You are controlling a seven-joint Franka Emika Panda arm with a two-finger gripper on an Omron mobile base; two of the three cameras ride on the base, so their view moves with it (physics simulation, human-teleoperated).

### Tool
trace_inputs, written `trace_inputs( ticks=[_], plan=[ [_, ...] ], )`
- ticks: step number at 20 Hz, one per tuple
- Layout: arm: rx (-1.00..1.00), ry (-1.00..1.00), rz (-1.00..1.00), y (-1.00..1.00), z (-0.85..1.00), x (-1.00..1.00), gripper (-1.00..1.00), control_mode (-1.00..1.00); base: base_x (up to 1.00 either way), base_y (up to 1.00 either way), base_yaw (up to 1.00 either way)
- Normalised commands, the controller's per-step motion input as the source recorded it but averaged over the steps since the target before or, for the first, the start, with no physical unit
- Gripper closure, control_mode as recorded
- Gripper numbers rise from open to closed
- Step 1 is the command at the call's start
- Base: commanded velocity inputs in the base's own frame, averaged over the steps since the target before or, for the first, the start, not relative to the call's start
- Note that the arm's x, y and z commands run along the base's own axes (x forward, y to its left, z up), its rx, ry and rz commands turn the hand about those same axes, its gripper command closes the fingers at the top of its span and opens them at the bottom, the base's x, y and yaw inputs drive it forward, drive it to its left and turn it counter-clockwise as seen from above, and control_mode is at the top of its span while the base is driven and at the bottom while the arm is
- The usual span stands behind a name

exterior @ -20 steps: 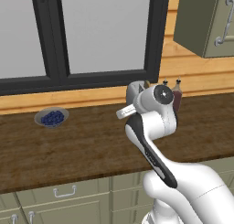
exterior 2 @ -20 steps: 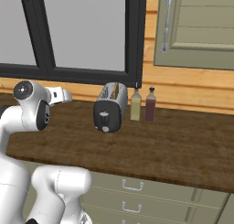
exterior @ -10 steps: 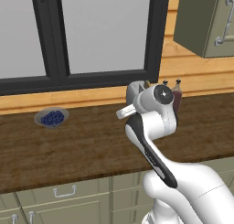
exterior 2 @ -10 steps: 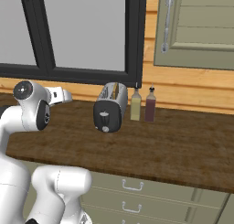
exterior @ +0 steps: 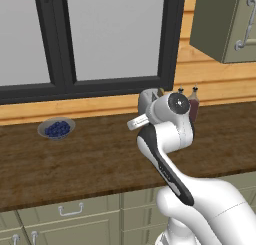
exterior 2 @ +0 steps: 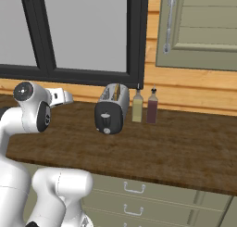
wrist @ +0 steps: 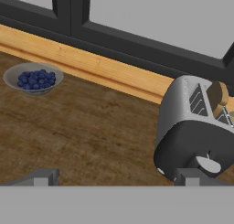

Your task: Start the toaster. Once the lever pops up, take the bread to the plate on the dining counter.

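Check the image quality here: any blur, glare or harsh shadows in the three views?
Left base view: sharp, flat even light, no glare on the dish of blueberries. Right base view: equally crisp, only a soft shadow under the toaster and the two bottles. Hand view: close wide-angle look, so the toaster bulges large at the right; the bread reads clearly.

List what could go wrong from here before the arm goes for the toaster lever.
1. The open gripper hangs well short of the toaster; a skewed approach may shove the toaster instead of pressing its lever.
2. Two bottles stand right beside the toaster; a nudge might topple them.
3. The bread pokes out of one slot; a bump from above could jam it.
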Motion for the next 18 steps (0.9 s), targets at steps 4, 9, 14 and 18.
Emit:
trace_inputs(
  ticks=[4, 9, 14, 18],
  plan=[
    [0.0, 0.0, 0.0, 0.0, 0.0, 0.0, -1.0, -1.0, 0.0, 0.0, 0.0],
    [0.0, 0.0, 0.0, 0.0, 0.0, 0.0, -1.0, -1.0, 0.0, 0.0, 0.0],
    [0.0, 0.0, 0.0, 0.0, 0.0, 0.0, -1.0, -1.0, 0.0, 0.0, 0.0],
    [0.0, 0.0, 0.0, 0.0, 0.0, 0.0, -1.0, -1.0, 0.0, 0.0, 0.0]
  ],
)
